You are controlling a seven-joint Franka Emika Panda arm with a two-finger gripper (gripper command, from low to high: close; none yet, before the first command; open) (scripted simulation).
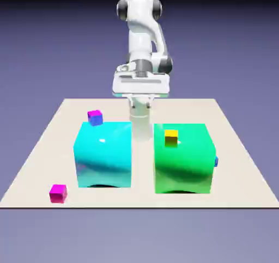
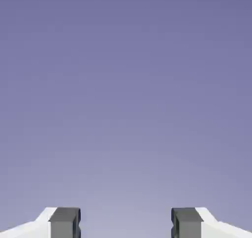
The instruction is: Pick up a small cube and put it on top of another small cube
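Exterior view: arm upright at table's far edge, hand raised above the tabletop (image 1: 140, 198). Gripper (image 1: 140, 105) fingers apart, nothing between. Small blue cube (image 1: 216, 161) mostly hidden behind green block (image 1: 183, 161), at its right side.

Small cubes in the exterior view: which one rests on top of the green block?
The yellow cube; no other small cube sits on the green block.
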